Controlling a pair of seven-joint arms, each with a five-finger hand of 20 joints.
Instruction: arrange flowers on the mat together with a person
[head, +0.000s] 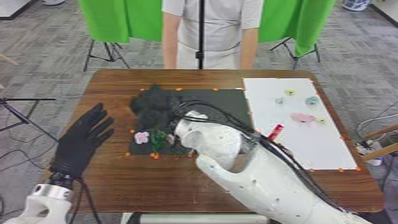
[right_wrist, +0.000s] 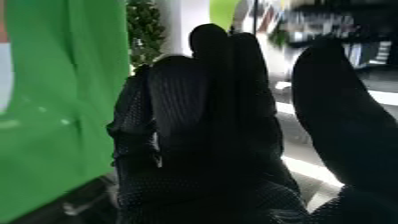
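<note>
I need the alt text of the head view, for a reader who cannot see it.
The robot's right hand is over a dark mat on a brown table, near a pink flower and green leaves. The open left hand is at left; a white sheet with small flowers, at right.

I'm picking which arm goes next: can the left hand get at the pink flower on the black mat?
Probably yes: the left hand is left of the pink flower, nothing stands between them, and the right hand is beyond it.
</note>
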